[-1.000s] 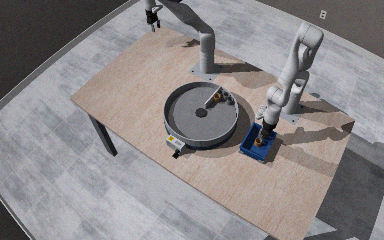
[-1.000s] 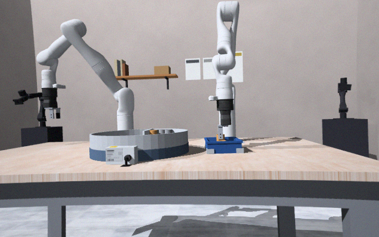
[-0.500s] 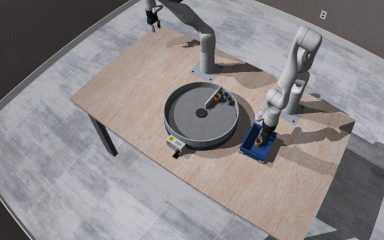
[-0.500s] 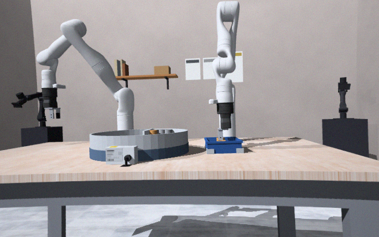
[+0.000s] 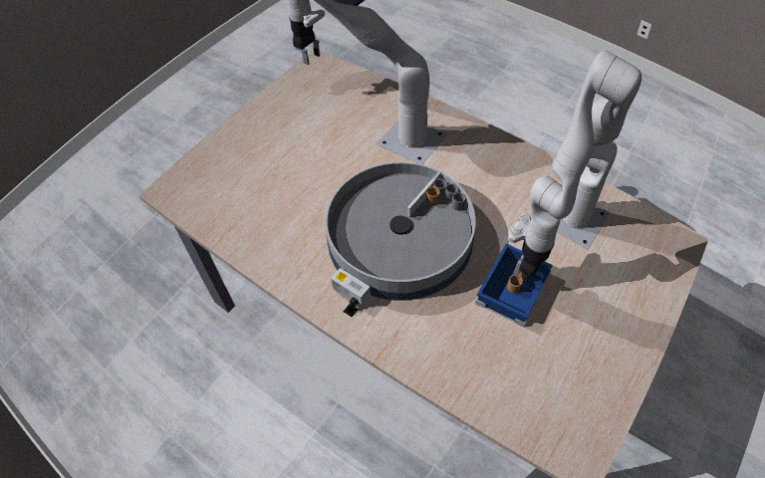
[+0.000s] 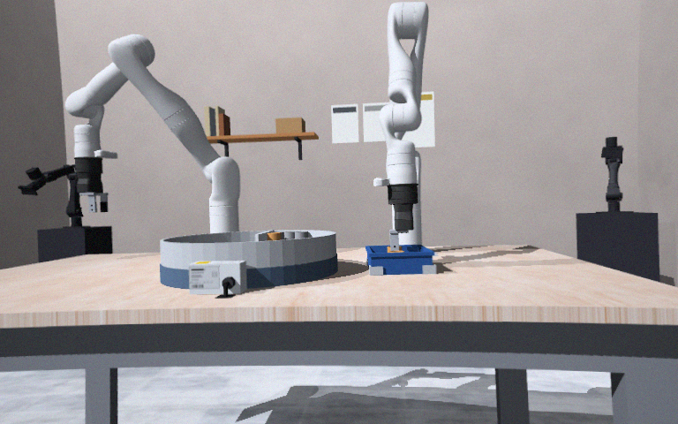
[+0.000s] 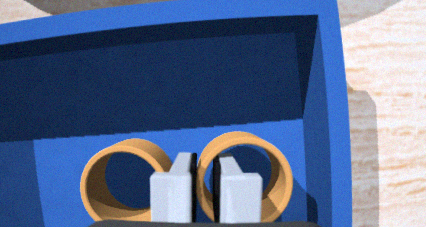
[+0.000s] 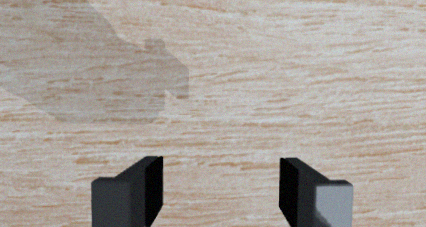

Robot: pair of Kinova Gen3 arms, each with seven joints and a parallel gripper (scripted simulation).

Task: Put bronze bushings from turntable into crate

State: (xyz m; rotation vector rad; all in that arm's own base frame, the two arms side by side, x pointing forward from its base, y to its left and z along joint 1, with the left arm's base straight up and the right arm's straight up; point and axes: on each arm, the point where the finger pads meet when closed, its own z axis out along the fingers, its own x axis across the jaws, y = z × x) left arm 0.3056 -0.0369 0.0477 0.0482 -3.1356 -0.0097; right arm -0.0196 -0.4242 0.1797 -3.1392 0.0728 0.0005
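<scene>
Inward from the tabletop's right edge, your left gripper (image 5: 524, 274) (image 6: 395, 248) (image 7: 204, 177) clamps a bronze bushing (image 7: 283, 179) by its wall, in the crate (image 5: 500, 311) (image 6: 400, 263) (image 7: 200, 9); seat it, release gently, rise straight. Your right gripper (image 5: 311, 56) (image 6: 98, 208) (image 8: 221, 182) stands apart.

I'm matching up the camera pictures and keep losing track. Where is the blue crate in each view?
Top: the blue crate sits right of centre, beside the turntable.
Exterior: right of centre, to the right of the turntable.
Left wrist: it fills most of the picture, cut off at left and bottom.
Right wrist: not in it.
Shared landmark: the wooden tabletop, in all four.
</scene>
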